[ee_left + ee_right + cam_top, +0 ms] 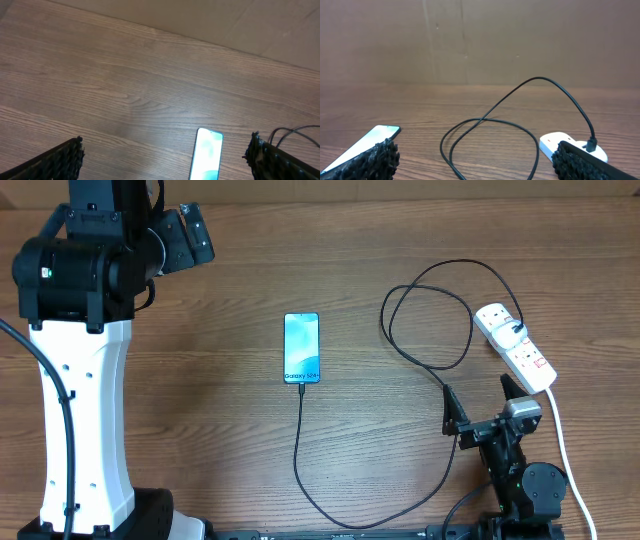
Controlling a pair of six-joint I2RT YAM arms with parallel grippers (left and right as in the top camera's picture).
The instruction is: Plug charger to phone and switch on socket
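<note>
The phone (302,347) lies flat mid-table, its blue screen lit. The charger's black cable (300,440) runs from the phone's lower edge, curves along the front of the table, then loops (430,320) up to a white plug (516,330) seated in the socket (520,348), a white strip at the right. My right gripper (483,402) is open just in front of the socket and holds nothing. My left gripper (192,232) hangs open at the far left, well away from the phone (207,155). The right wrist view shows the cable loop (490,122), the socket (560,142) and the phone (370,141).
The socket's thick white cord (562,445) runs down the right side past my right arm. My left arm's white base (85,420) stands along the left edge. A cardboard wall (470,40) closes off the far side of the wooden table (200,380).
</note>
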